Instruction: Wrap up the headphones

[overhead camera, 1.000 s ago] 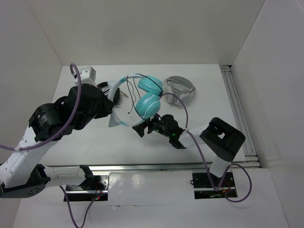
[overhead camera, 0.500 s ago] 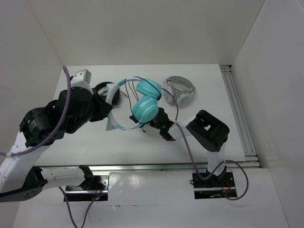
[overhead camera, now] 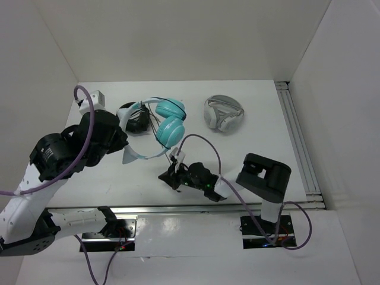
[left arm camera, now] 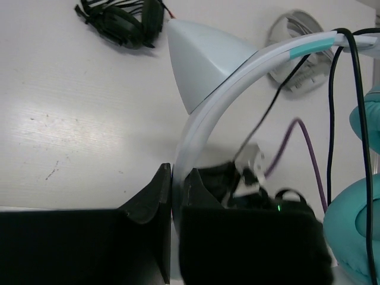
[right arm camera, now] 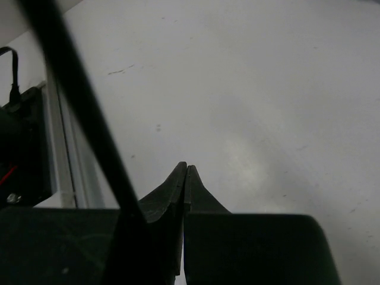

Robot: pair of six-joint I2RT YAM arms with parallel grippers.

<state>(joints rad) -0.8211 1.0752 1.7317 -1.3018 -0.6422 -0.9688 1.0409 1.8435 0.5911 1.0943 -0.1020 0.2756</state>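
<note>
Clamped tight on the headphones' (overhead camera: 169, 130) headband (left arm camera: 208, 113) with left gripper (left arm camera: 172, 178). Pinched fully together at right gripper (right arm camera: 185, 172), cable (right arm camera: 77, 101) alongside, hold unclear; ear cups (overhead camera: 171, 109) at 12 o'clock.

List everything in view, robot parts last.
teal-cupped over-ear headphones: one, teal cups with a pale translucent headband, centre-left
thin black cable: one, black, trailing from the teal pair
all-black headphones: one, black, far left, beside the teal pair
white and grey headphones: one, far centre-right
white table: one, white, under everything
left gripper: one, black, shut on the pale headband
right gripper: one, black, shut, near edge of the table
</note>
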